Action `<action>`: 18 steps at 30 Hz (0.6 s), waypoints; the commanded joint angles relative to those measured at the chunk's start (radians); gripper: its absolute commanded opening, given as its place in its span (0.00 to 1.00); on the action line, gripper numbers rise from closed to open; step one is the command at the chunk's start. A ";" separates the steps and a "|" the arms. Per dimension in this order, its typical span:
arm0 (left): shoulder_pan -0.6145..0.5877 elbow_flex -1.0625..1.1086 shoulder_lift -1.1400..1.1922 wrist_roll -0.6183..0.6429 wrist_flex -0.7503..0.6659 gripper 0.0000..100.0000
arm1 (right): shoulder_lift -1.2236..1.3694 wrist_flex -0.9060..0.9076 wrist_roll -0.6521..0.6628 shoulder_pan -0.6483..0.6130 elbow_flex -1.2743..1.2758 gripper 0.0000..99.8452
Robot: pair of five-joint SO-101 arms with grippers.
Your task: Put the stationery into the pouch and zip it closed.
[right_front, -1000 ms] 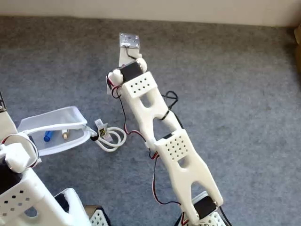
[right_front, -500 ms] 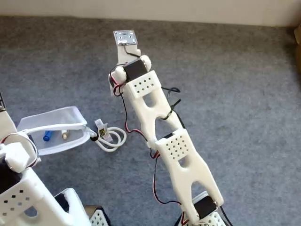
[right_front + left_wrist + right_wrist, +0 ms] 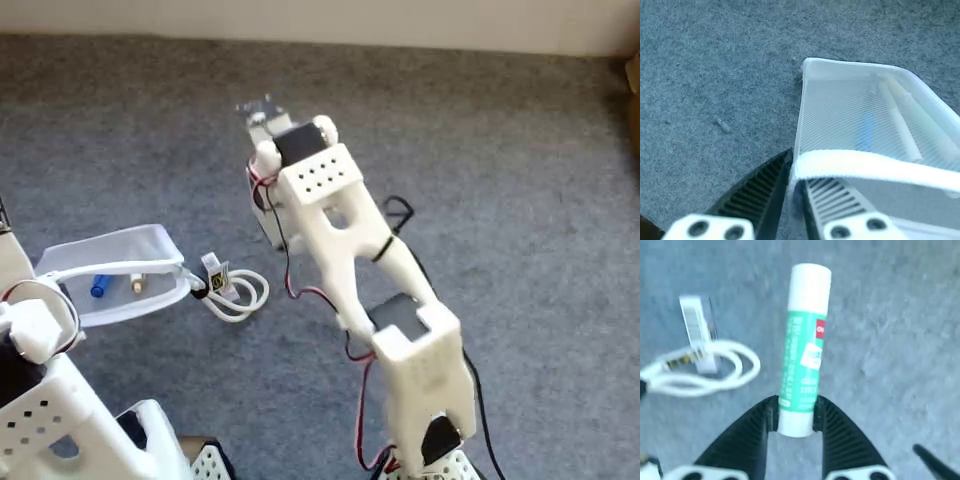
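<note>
High view: open grey carpet point(image 3: 540, 200) spreads wide to the right, with the wall edge along the far side.
The mesh pouch point(image 3: 150, 245) lies by the left arm, its rim pinched in the left gripper point(image 3: 796, 187), with a white cord point(image 3: 240, 292) looped just beside it. The right gripper point(image 3: 795, 417) clamps a green-and-white glue stick point(image 3: 805, 340).

The pouch point(image 3: 150, 245) lies at the left of the carpet point(image 3: 520, 200), with a pen point(image 3: 100, 288) inside it and the left gripper point(image 3: 796, 170) on its rim. A cord point(image 3: 240, 295) lies just right of the pouch. The glue stick point(image 3: 804, 350) sits in the right gripper point(image 3: 796, 407), near the cord
</note>
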 commanded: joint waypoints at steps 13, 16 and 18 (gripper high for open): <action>-0.004 -0.005 -0.008 0.009 -0.018 0.01 | -0.472 -0.223 0.155 0.025 0.769 0.01; -0.005 -0.005 -0.008 0.009 -0.017 0.01 | -0.503 -0.266 0.150 0.022 0.858 0.05; -0.005 -0.004 -0.008 0.009 -0.015 0.01 | -0.504 -0.265 0.149 0.022 0.885 0.12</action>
